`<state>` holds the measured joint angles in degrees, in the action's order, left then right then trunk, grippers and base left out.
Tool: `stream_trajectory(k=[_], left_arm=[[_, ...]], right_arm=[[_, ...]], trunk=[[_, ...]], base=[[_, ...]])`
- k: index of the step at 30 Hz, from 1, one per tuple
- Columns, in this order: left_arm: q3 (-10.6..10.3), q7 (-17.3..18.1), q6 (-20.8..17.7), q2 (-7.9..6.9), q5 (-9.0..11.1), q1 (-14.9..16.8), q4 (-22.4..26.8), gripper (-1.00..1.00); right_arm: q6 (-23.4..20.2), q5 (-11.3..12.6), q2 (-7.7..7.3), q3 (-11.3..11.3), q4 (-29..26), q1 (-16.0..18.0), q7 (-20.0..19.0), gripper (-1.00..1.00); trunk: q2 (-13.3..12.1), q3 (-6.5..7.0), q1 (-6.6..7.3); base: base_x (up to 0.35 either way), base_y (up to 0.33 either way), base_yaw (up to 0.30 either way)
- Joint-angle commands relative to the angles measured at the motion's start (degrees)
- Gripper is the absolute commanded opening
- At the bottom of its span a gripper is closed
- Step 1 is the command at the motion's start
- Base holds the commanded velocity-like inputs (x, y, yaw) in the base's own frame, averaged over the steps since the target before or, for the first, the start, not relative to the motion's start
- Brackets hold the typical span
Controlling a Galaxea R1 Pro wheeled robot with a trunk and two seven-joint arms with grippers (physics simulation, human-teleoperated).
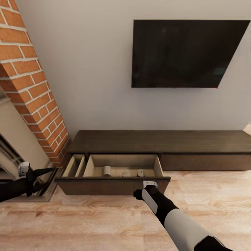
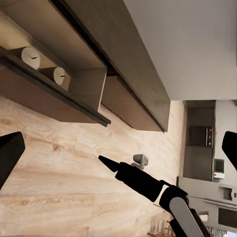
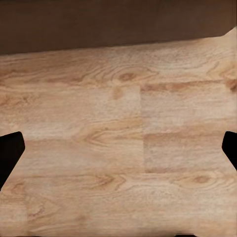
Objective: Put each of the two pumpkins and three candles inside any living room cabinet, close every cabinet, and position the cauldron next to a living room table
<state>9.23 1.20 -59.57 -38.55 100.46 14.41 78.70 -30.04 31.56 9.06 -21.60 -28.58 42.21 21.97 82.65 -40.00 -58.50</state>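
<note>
The long dark brown cabinet (image 1: 160,141) runs along the wall, and its left drawer (image 1: 111,183) is pulled out. Three grey-beige candles (image 1: 106,170) (image 1: 126,173) (image 1: 140,172) lie in its pale interior; two candles (image 2: 29,57) (image 2: 59,75) appear in the left wrist view. My right gripper (image 1: 139,194) (image 3: 118,148) points down at the floor just in front of the drawer front, open and empty. My left gripper (image 1: 48,176) hangs open beside the drawer's left end, holding nothing. The pumpkins, the cauldron and the table are out of view.
A black TV (image 1: 188,52) hangs on the wall above the cabinet. A brick column (image 1: 31,87) and a pale ledge (image 1: 14,139) stand close on the left. Wooden floor (image 1: 104,223) stretches in front. Kitchen appliances (image 2: 202,136) appear far off in the left wrist view.
</note>
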Motion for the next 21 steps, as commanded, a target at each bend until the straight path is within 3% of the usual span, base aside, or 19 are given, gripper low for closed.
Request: stream_trajectory(k=[1, 5, 10, 15, 18, 20, 21], left_arm=[[0.0, -0.3, 0.0, 0.07, -0.1, 0.0, -0.1, 1.00], [-0.4, -3.4, 0.1, 0.77, -1.9, 0.0, -0.3, 1.00], [-1.0, -6.2, 0.1, 3.41, -3.1, 0.0, -0.4, 1.00], [-2.5, -8.4, 0.2, 6.25, -6.1, 0.0, -0.4, 1.00], [-3.6, -10.4, 0.3, 9.13, -10.9, 0.0, -0.6, 1.00], [-4.0, -11.6, 0.8, 11.66, -16.0, 0.0, -0.8, 1.00], [-4.1, -11.8, 1.0, 12.40, -17.5, 0.0, -0.8, 1.00]], right_arm=[[0.1, 0.0, 0.00, 0.0, 0.0, 0.0, 0.0, 1.00], [0.5, 0.1, 0.00, 0.0, 0.2, 0.0, -0.1, 1.00], [0.8, 0.5, -0.05, 0.2, 0.2, -0.2, -0.4, 1.00], [0.7, 0.8, -0.09, 0.4, 0.3, -0.4, -2.6, 1.00], [1.1, 0.7, -0.11, 0.4, 0.1, -0.5, -3.2, 1.00], [3.4, 0.7, -0.15, 0.4, 0.0, -0.6, -3.4, 1.00], [4.3, 0.8, -0.15, 0.4, 0.0, -0.7, -3.4, 1.00]], trunk=[[0.4, -0.18, -0.23], [2.0, -0.90, -1.10], [4.0, -1.80, -2.20], [6.0, -2.70, -3.30], [7.2, -3.24, -3.96], [8.0, -3.60, -4.40], [8.4, -3.78, -4.62]], base=[[-0.118, 0.000, 0.000], [-0.053, 0.000, 0.000], [-0.011, 0.000, 0.000], [-0.002, 0.000, 0.000], [0.000, 0.000, 0.000], [0.000, 0.000, 0.000], [0.000, 0.000, 0.000]])
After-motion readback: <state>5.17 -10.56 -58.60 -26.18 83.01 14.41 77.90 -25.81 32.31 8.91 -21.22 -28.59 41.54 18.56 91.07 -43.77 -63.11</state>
